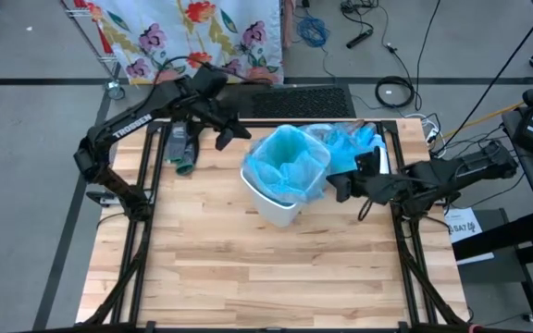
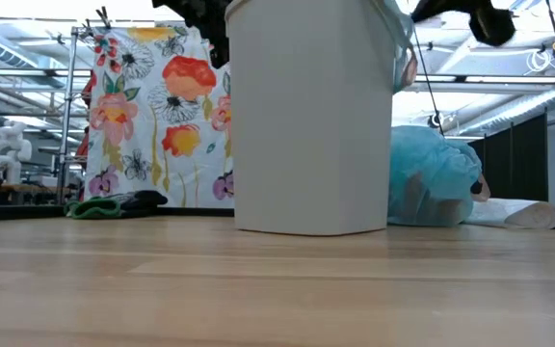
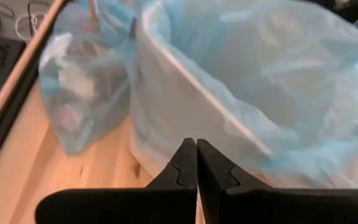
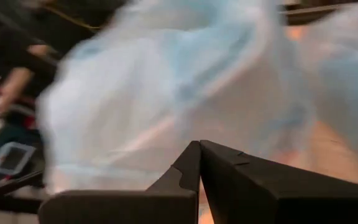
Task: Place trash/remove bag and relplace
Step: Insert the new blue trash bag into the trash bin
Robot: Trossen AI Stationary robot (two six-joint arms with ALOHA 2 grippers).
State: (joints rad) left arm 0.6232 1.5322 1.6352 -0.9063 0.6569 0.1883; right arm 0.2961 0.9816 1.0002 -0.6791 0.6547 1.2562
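Looking straight down in the high view, a pale wooden plank tabletop [image 1: 248, 268] is seen, and on it a white, smooth-walled plastic bin [image 1: 280, 190] lined with a thin, crinkled light-blue bag [image 1: 290, 162]. Just behind the bin, toward the right, a second light-blue bag [image 1: 350, 141], filled and bunched, is lying on the tabletop. The left pincer [image 1: 239, 134] is held just beside the bin's rear left rim, its fingers pressed together with nothing between them. The right pincer [image 1: 339, 188] is held just beside the bin's right side, also closed on nothing. A dark green cloth-like heap [image 1: 181, 148] is lying near the left rear edge.

In the low view, the bin's plain white wall [image 2: 311, 116] is shown upright on the wood, with the filled bag [image 2: 432, 178] rounded and puckered at its side, touching the tabletop. A flowered cloth [image 2: 152, 106] is hung in the room behind, which the wrist views do not show.

In the left wrist view, the closed fingers [image 3: 185, 168] are pointed at the lined rim; through the filled bag's translucent film [image 3: 82, 87] pale and dark crumpled trash [image 3: 73, 81] is made out, well apart from this pincer.

In the right wrist view, closed fingers [image 4: 188, 168] are facing blurred blue film [image 4: 166, 93]; no trash can be told there.
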